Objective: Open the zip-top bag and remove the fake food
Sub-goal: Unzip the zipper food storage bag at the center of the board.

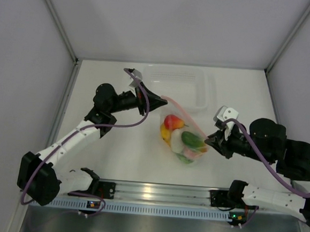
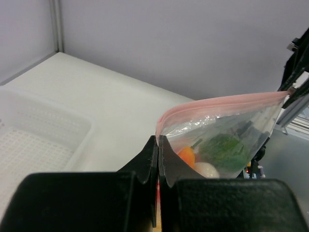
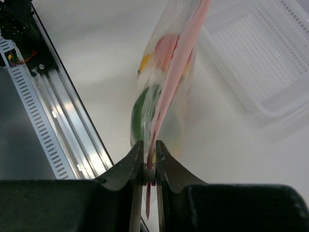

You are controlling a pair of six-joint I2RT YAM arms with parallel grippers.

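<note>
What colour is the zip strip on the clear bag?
The zip strip of the zip-top bag is pale pink, clearest in the left wrist view.

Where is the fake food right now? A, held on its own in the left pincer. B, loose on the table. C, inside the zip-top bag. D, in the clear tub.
C: the colorful fake food shows through the clear plastic of the zip-top bag.

1. No text, label, brand, number or sign can be read in any of the three views.
2. The zip-top bag (image 1: 182, 130) is seen as clear film with a plain pink strip; no print is resolved on it.
3. No marking is resolved on the clear tub (image 1: 179, 83).
</note>
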